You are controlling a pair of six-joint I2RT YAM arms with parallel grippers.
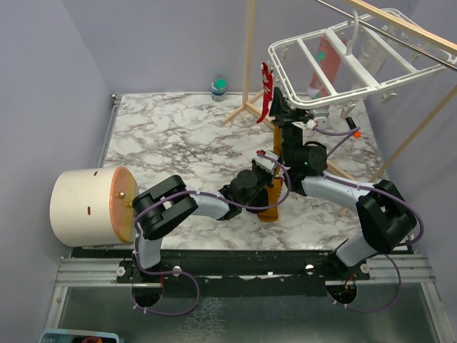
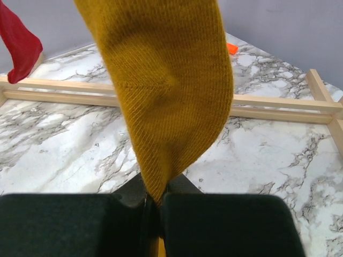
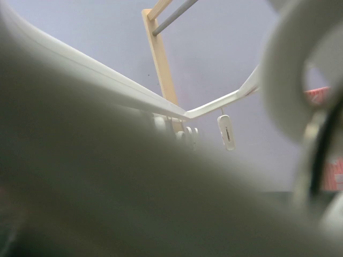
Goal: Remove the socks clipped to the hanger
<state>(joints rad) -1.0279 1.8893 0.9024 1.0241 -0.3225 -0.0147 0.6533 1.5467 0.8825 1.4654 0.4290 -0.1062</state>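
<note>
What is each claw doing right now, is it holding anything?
Left gripper: closed, pinching the mustard sock.
Right gripper: up at the white hanger; open or closed cannot be told.

You have a cream drum [image 1: 82,206] far left of the left gripper [image 1: 268,191], and a teal-capped jar [image 1: 219,89] and wooden rack [image 1: 250,57] beyond it.

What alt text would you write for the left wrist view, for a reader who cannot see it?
A mustard-yellow sock fills the middle of the frame, its middle pinched in the shut left gripper. Behind it lie a marble table and light wooden rails, with a red sock hanging at the upper left.
</note>
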